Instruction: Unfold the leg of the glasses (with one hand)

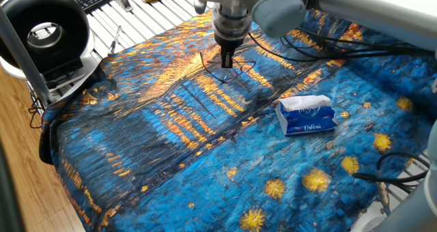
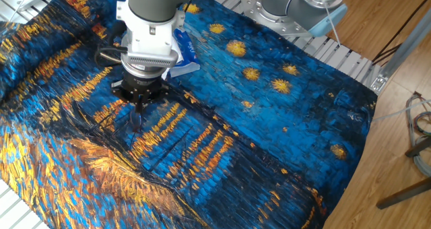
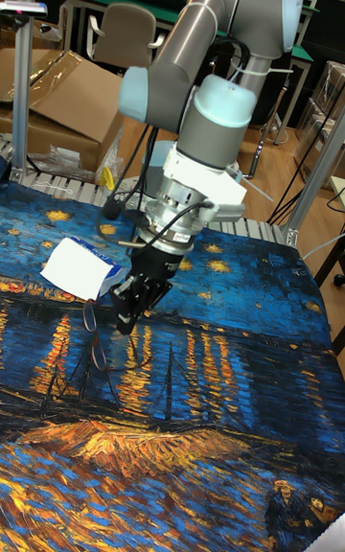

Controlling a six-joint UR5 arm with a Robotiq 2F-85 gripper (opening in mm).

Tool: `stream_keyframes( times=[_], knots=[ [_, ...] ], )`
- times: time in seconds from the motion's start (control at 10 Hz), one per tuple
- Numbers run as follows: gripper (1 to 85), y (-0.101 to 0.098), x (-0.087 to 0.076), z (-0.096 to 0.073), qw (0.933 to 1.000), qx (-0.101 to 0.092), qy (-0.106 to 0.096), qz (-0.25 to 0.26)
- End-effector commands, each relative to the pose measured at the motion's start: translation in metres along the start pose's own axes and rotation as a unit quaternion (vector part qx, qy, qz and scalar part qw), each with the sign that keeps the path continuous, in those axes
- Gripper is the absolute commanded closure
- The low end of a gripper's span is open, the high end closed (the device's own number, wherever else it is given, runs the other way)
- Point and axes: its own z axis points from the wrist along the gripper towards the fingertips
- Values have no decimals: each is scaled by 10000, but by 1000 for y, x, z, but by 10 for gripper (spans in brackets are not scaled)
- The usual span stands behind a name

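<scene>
The glasses (image 1: 232,71) are a thin dark wire frame over the starry-night cloth (image 1: 171,143), at its far middle. My gripper (image 1: 227,61), black, points down at a slight tilt with its fingers closed together on the frame. In the other fixed view the gripper (image 2: 138,110) has a thin piece of the glasses (image 2: 137,123) hanging just under its tips. In the tall fixed view the gripper (image 3: 126,320) holds the glasses (image 3: 94,330), a loop and a thin leg dangling to its left and down. Which part of the frame is pinched is hidden.
A blue-white tissue pack (image 1: 307,114) lies on the cloth right of the gripper. A black round device (image 1: 44,31) and a pole stand at the left table edge. My own base (image 2: 303,3) stands at the far side in the other fixed view. A cardboard box (image 3: 57,97) sits behind the table.
</scene>
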Motion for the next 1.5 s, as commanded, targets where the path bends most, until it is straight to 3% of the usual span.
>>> stream_keyframes(
  times=[0.0,0.5,0.6,0.7,1.1,1.3,1.4],
  knots=[
    [790,-5,3,-16,9999,-12,96,124],
    [790,-11,9,-28,9989,93,351,298],
    [793,-8,6,-28,9990,26,269,357],
    [793,-8,5,-32,9986,64,352,380],
    [820,0,-11,-38,9986,-92,132,500],
    [827,-8,-3,-39,9982,148,360,464],
    [847,-15,-5,-40,9981,285,327,434]
  ],
)
